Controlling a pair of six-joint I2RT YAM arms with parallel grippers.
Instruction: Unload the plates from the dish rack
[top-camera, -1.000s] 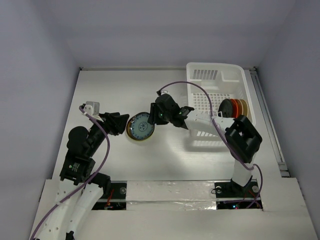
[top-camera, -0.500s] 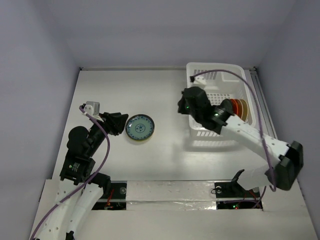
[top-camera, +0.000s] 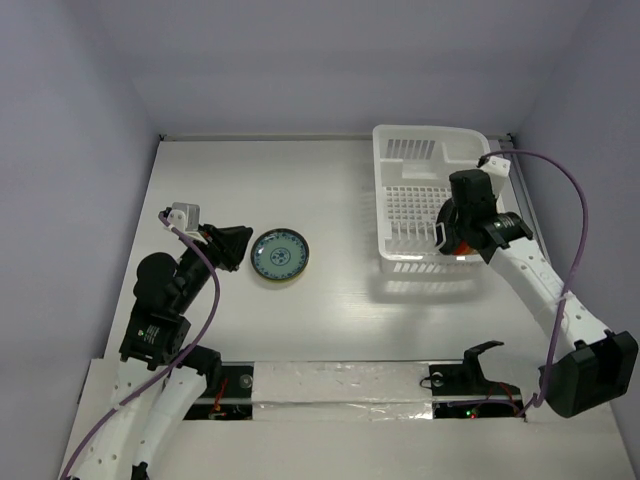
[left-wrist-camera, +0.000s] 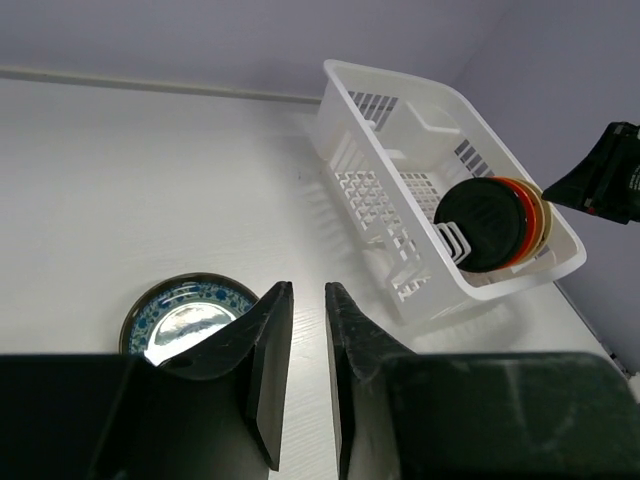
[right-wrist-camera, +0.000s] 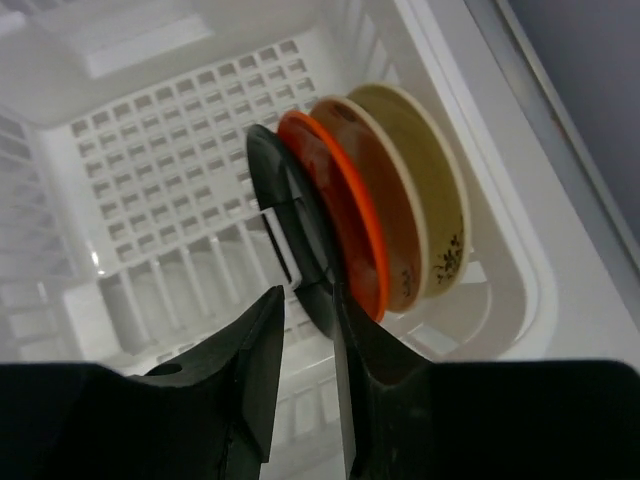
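I am on the next pick: one teal plate (top-camera: 280, 255) lies flat on the desk (top-camera: 330, 190), left of centre in the overhead view, and four plates are left in the rack (top-camera: 425, 150) at upper right; they stand on edge in a row at the rack's lower right corner, the dark plate (right-wrist-camera: 275, 170) in front, the orange plate (right-wrist-camera: 335, 200) behind it, then a brownish one, the cream plate (right-wrist-camera: 410, 170) last.

My right hand (right-wrist-camera: 308, 292) hangs over that row, fingers partly spread and in line with the dark plate's rim; I cannot tell whether they touch it, and I judge nothing is gripped yet.

My left hand (left-wrist-camera: 307, 287) sits just left of the teal plate, fingers drawn to a narrow slit, pinching nothing.

Next I need to settle the right fingers either side of the dark rim alone, clear of the white peg and the orange plate, close firmly, then lift straight up out of the pegs before swinging toward the desk.
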